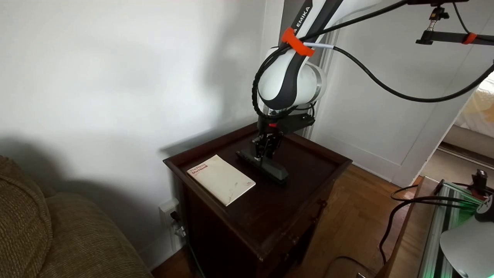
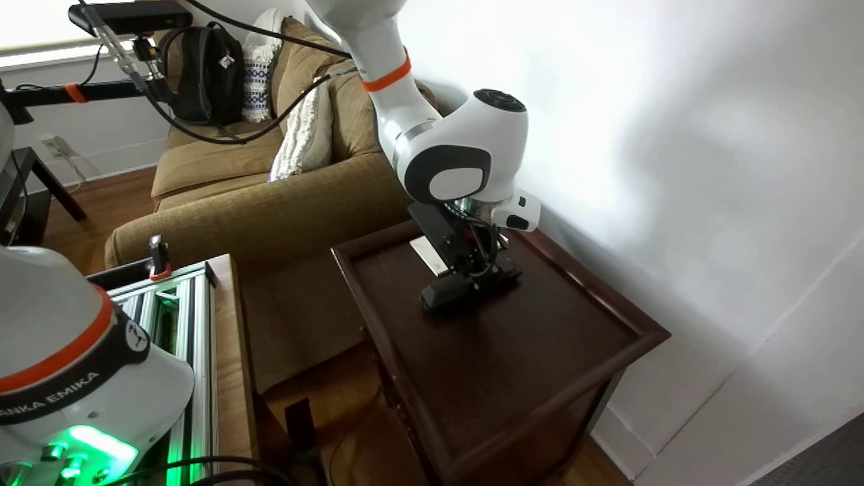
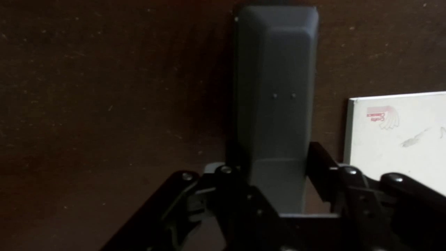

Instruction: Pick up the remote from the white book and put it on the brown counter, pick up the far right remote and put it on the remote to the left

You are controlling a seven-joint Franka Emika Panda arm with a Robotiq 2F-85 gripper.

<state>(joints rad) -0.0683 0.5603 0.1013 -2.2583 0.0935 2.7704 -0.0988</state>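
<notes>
Glossy reddish-brown wooden counter (image 1: 270, 216): square, with a raised rim.
Thin white rectangular book (image 1: 222, 179): flat on the counter near its rim, red lettering on the cover.
Plain dark bar-shaped remote (image 3: 284, 115): just beside the book, apart from it, on or slightly above the counter; its underside is hidden.
Black two-fingered gripper (image 3: 277, 158): pointing down, fingers against both long sides of the remote, grasping it.
White-and-black robot arm (image 1: 289, 77): above the gripper.
White wall (image 1: 115, 77): behind the counter.
</notes>
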